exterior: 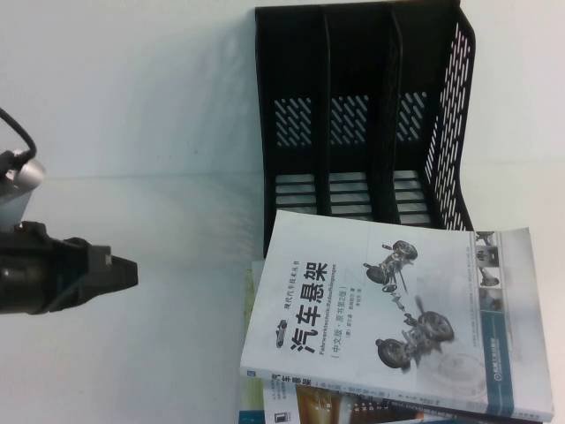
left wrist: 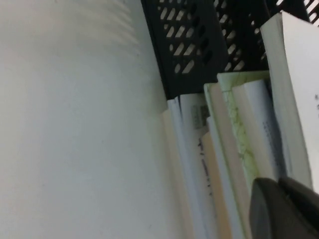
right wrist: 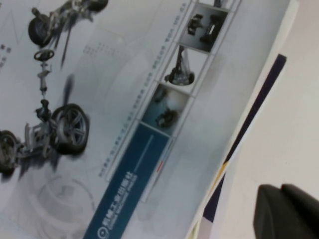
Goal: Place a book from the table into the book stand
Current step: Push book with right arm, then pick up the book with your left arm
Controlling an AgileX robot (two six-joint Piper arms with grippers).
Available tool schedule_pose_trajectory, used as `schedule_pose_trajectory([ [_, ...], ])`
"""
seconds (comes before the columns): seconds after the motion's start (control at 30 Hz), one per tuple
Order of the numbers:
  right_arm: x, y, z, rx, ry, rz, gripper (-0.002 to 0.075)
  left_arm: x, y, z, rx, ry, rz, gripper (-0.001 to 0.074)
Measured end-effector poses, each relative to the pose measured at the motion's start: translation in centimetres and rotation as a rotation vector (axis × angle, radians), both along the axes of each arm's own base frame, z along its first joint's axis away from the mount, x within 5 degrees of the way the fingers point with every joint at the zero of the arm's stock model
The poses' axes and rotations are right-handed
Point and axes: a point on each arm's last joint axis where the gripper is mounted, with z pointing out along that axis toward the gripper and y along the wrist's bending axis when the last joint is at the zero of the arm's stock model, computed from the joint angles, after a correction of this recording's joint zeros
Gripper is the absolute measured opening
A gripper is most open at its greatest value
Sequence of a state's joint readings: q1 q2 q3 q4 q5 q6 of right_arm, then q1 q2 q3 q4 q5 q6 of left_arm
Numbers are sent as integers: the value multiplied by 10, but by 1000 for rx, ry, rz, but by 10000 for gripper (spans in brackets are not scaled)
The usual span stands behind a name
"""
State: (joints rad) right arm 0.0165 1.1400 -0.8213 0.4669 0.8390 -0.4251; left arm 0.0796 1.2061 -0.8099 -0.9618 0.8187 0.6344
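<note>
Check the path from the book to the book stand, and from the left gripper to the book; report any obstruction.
Nothing visible blocks either path. The book lies face up on top of a pile of other books, directly in front of the book stand, whose three compartments hold nothing. Only bare table separates the left gripper from the book. The right gripper shows beside the book's edge.

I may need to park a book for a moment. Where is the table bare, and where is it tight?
The table is bare left of the book stand, and between the left hand and the book. It is crowded in front of the stand, where the book lies on a stack of other books. The right hand shows only in its wrist view, beside the stack.
</note>
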Motion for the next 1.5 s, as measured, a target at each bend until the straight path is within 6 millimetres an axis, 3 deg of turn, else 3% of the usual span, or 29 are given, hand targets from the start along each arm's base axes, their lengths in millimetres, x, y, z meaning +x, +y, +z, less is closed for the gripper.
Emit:
schedule_pose_trajectory([
  [0.13, 10, 8, -11, -4, 30, 28, -3, 18, 18, -12, -218, 89, 42, -4],
  [0.23, 18, 21, -23, -7, 62, 70, -3, 26, 26, -23, -286, 140, 53, -4],
  [0.47, 31, 36, -40, -10, 107, 97, -3, 29, 25, -31, -322, 188, 29, -4],
  [0.83, 49, 64, -42, 37, 98, 160, -3, 31, 27, -32, -307, 189, 59, 20],
  [0.97, 51, 68, -43, 48, 101, 161, -3, 31, 26, -35, -331, 249, 93, 140],
  [1.17, 51, 68, -44, 49, 103, 165, -3, 34, 5, -45, -351, 337, 48, 525],
  [1.23, 51, 68, -44, 47, 102, 168, -3, 37, -3, -51, -380, 384, 29, 621],
  [1.33, 53, 70, -44, 57, 102, 171, -3, 40, -19, -62, -406, 442, -18, 671],
  [1.5, 52, 81, -43, 48, 73, 225, -3, 46, -41, -75, -437, 448, -84, 689],
])
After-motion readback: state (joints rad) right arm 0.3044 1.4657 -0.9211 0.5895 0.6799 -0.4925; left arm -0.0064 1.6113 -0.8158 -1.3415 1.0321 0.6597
